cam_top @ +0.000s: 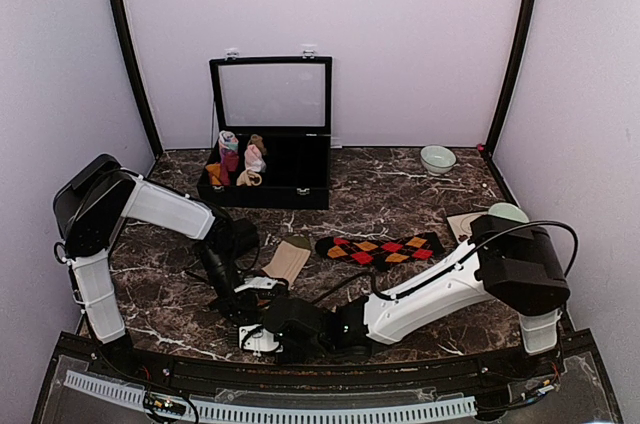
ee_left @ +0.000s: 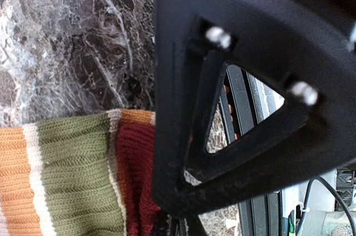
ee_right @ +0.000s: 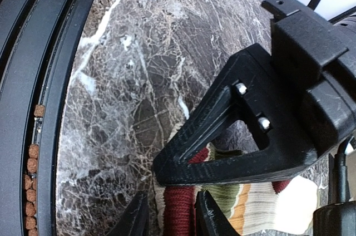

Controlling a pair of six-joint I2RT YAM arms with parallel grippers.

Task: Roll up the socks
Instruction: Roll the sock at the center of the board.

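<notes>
The cream striped sock (cam_top: 288,262) lies on the marble in front of the arms, its green and orange bands and maroon toe (ee_left: 133,175) close up in the left wrist view. My left gripper (ee_left: 173,228) is shut on the maroon toe end. My right gripper (ee_right: 171,218) stands open, its two fingertips on either side of the maroon toe (ee_right: 181,205), a thin gap showing at the left fingertip. A finger of the left gripper (ee_right: 222,158) lies across the sock just beyond. The black argyle sock (cam_top: 381,249) lies flat to the right, untouched.
A black box (cam_top: 270,194) with its lid up holds small sock rolls at the back. A pale bowl (cam_top: 437,159) sits at the back right, another dish (cam_top: 508,212) by the right arm. The table's black front rail (ee_right: 33,80) runs close to both grippers.
</notes>
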